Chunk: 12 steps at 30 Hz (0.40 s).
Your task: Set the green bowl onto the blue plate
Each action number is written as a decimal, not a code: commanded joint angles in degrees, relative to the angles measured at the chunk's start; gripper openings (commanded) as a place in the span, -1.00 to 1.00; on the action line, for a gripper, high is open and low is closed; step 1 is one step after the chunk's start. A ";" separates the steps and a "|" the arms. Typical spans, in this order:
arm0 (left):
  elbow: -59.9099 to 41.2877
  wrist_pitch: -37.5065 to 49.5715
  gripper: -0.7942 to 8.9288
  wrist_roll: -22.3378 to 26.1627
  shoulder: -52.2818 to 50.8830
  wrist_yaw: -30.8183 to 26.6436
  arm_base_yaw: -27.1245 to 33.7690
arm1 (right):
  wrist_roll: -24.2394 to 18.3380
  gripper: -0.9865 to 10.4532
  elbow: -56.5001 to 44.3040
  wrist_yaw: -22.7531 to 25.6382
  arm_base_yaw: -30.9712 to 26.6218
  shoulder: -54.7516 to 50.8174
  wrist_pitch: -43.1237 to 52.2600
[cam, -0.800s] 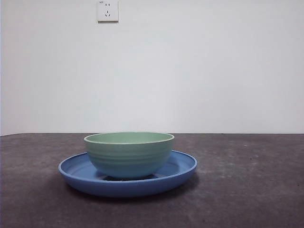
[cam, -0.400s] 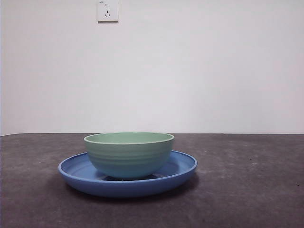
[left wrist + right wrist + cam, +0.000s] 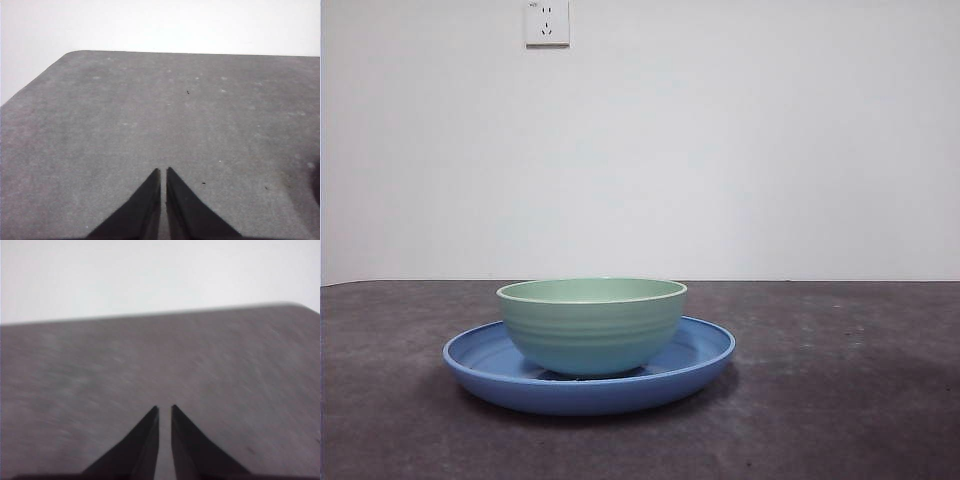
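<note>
The bowl [image 3: 591,325] sits upright inside the plate [image 3: 705,352], its foot on the plate's flat middle and blue rim showing on both sides, a little more of it on one side than the other. Judged from this, the placing is done and nothing more need be lifted.

If the bowl had to be taken up again, it looks like a stiff, light piece of moulded ware, smooth and probably somewhat slippery, with faint ridges round the outside that give little purchase. The wall is too wide for a claw to span, so the sensible hold would be on the thin rim, one jaw inside and one outside, coming down from above. A pinch there should be firm but not hard; a knock against the plate could chip either piece or skate the bowl off centre.

Neither dish lies near a claw. The left claw [image 3: 163,171] has its jaws drawn together with only a thin slit between them, gripping nothing, and ahead of it is only bare grey table [image 3: 150,110]. The right claw [image 3: 164,409] is likewise nearly closed and empty over bare table, its picture blurred. Neither arm shows in the front view.

A wall socket [image 3: 547,22] hangs on the white wall behind.
</note>
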 commanded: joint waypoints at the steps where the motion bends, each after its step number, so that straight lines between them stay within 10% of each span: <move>1: -1.18 -0.42 -0.79 0.39 -0.11 -0.02 0.00 | -0.74 -0.76 -2.21 2.58 -1.38 -2.78 1.53; 12: -1.18 -0.42 -0.79 0.39 -0.11 -0.02 0.00 | -8.44 -0.76 -6.97 1.79 -2.36 -3.39 0.68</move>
